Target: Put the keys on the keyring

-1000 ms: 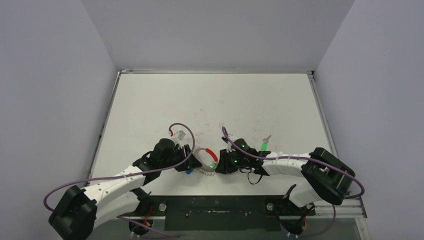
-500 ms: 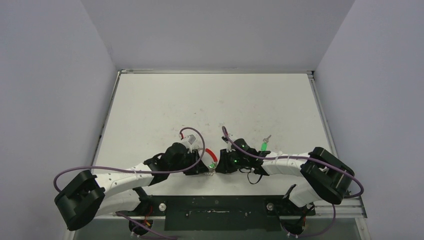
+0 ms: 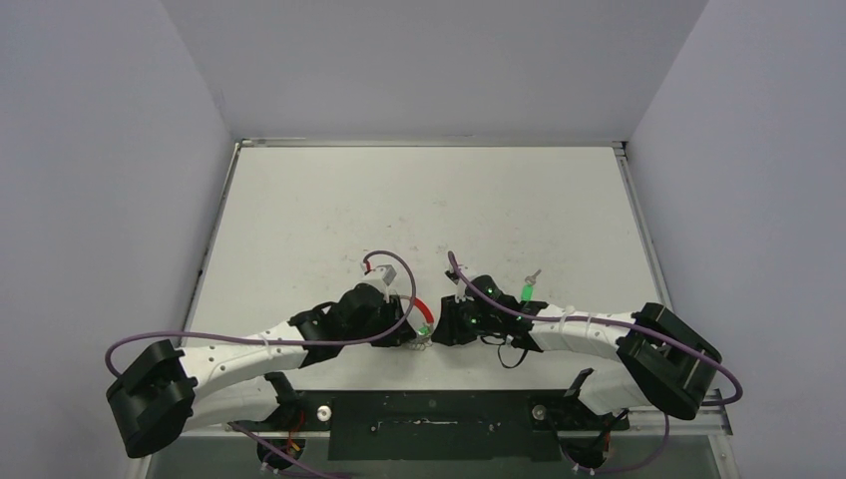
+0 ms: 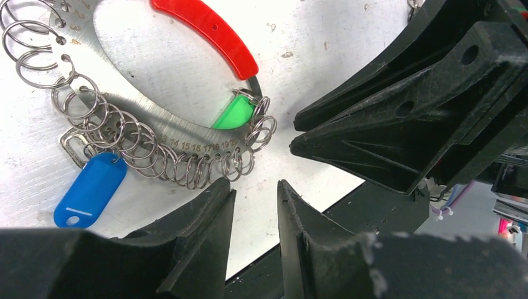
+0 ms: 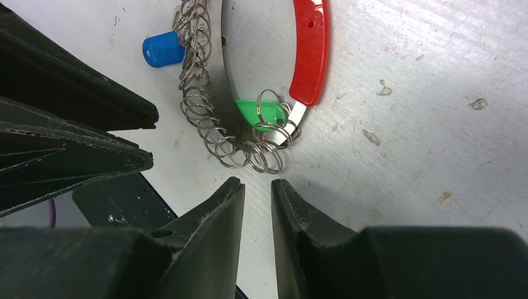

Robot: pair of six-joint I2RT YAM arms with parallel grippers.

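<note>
The keyring (image 4: 143, 121), a silvery oval band with a red section (image 4: 205, 34) and several small wire rings, lies flat near the table's front edge. One key with a green head (image 4: 233, 113) sits among its rings, and a blue tag (image 4: 90, 190) lies at its side. Another green key (image 3: 527, 290) lies alone further right. My left gripper (image 4: 256, 185) is open by a narrow gap, empty, its tips just short of the rings. Facing it, my right gripper (image 5: 256, 182) is also narrowly open and empty, close to the rings by the green key (image 5: 258, 112).
The table's front edge and the black base rail (image 3: 429, 409) lie right in front of both grippers. Each gripper's black fingers (image 4: 386, 118) crowd the other's wrist view. Grey walls enclose the white table (image 3: 419, 200) on three sides.
My left arm has swung right and now covers most of the keyring in the top view, its jaws narrower than before. The right gripper stays in place; its jaws are as narrowly open as before.
</note>
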